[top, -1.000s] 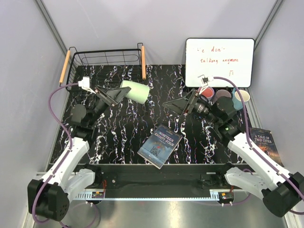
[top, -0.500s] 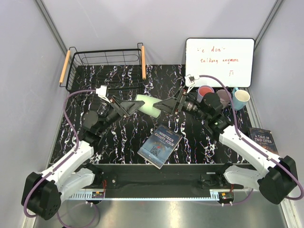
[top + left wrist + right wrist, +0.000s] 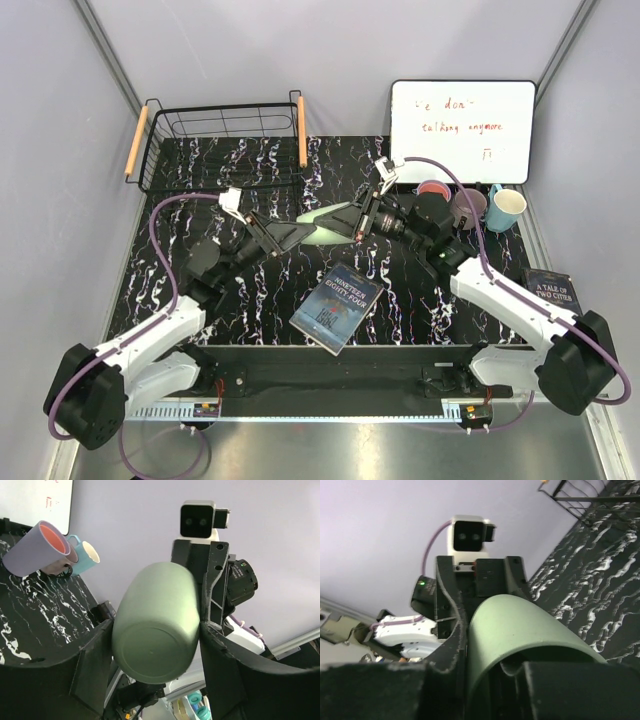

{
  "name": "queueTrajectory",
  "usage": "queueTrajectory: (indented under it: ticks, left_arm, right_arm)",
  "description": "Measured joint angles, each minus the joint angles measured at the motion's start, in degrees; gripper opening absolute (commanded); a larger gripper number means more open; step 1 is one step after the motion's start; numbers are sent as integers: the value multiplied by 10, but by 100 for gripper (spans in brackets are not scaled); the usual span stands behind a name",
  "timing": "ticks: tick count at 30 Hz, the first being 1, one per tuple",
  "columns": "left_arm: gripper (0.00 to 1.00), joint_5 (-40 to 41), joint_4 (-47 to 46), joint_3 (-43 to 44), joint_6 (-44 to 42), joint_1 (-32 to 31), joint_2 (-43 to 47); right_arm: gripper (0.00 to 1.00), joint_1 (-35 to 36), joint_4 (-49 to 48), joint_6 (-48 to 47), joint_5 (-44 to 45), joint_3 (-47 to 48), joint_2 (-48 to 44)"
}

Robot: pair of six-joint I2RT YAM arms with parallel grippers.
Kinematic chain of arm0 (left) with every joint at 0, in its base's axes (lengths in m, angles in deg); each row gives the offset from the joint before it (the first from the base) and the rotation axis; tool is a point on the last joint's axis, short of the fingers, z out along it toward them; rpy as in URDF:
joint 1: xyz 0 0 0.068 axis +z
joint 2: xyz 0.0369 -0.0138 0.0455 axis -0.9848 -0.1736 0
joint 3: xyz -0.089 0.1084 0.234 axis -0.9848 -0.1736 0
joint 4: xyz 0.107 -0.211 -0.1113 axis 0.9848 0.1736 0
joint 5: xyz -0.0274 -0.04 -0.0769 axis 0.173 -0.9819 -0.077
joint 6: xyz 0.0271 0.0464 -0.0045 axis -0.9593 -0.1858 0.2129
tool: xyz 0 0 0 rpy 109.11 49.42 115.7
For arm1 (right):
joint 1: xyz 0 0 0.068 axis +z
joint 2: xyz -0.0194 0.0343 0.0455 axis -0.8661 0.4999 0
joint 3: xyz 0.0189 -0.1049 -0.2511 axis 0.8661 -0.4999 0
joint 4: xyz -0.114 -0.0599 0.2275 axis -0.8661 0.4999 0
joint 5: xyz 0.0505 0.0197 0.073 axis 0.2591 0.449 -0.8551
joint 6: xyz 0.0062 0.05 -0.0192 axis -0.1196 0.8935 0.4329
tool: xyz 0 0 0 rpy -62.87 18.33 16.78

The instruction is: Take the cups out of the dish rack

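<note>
A pale green cup [image 3: 325, 222] lies on its side in the air over the middle of the table, held between both arms. My left gripper [image 3: 300, 232] is shut on its base end; in the left wrist view the cup [image 3: 155, 625] fills the gap between the two fingers. My right gripper [image 3: 345, 220] is shut on the rim of the cup [image 3: 520, 625], one finger outside the wall and one inside. The dish rack [image 3: 222, 108] stands at the back left and looks empty. A salmon cup [image 3: 433, 190], a mauve cup [image 3: 468, 203] and a light blue cup [image 3: 505, 208] stand below the whiteboard.
A whiteboard [image 3: 462, 130] leans at the back right. One book [image 3: 338, 308] lies near the table's front centre, below the held cup. A second book [image 3: 550, 295] rests at the right edge. The rack's wooden handles [image 3: 301, 131] stick up at its sides.
The left arm carried the green cup from beside the rack to the table's middle. The right arm swung left from the standing cups to meet it, and its jaws closed on the rim.
</note>
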Motion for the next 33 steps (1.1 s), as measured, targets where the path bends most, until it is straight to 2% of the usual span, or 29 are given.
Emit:
queueTrajectory:
  ticks: [1, 4, 6, 7, 8, 9, 13, 16, 19, 21, 22, 26, 33]
  left_arm:
    - [0, 1, -7, -1, 4, 2, 0]
    - [0, 0, -23, -3, 9, 0, 2]
    - [34, 0, -25, -3, 8, -2, 2]
    - [54, 0, -25, -3, 8, -2, 2]
    - [83, 0, -19, -2, 7, -2, 2]
    - [97, 2, -8, 1, 5, -2, 5]
    - [99, 30, 108, 26, -46, -4, 21]
    - [99, 76, 233, 71, -102, 5, 37]
    - [99, 140, 333, 112, -145, 17, 46]
    - [99, 186, 396, 139, -165, 22, 47]
    - [99, 206, 428, 149, -173, 22, 46]
    - [99, 245, 515, 154, -177, 21, 43]
    - [99, 283, 603, 123, -169, 16, 44]
  right_arm:
    - [0, 3, -7, 7, -3, 1, -1]
    - [0, 8, -15, 12, -9, 5, -6]
    - [0, 9, -13, 11, -8, 5, -10]
    - [0, 9, -10, 10, -7, 5, -11]
    - [0, 9, -4, 8, -5, 5, -14]
    - [0, 9, 5, 7, 0, 5, -17]
    - [0, 12, 68, -41, 44, 6, -53]
    - [0, 12, 163, -94, 108, 13, -106]
    - [0, 13, 263, -140, 194, 63, -133]
    - [0, 14, 343, -172, 287, 127, -127]
    - [0, 14, 391, -195, 356, 176, -107]
    - [0, -10, 532, -246, 510, 347, 14]
    - [0, -168, 702, -256, 525, 553, 262]
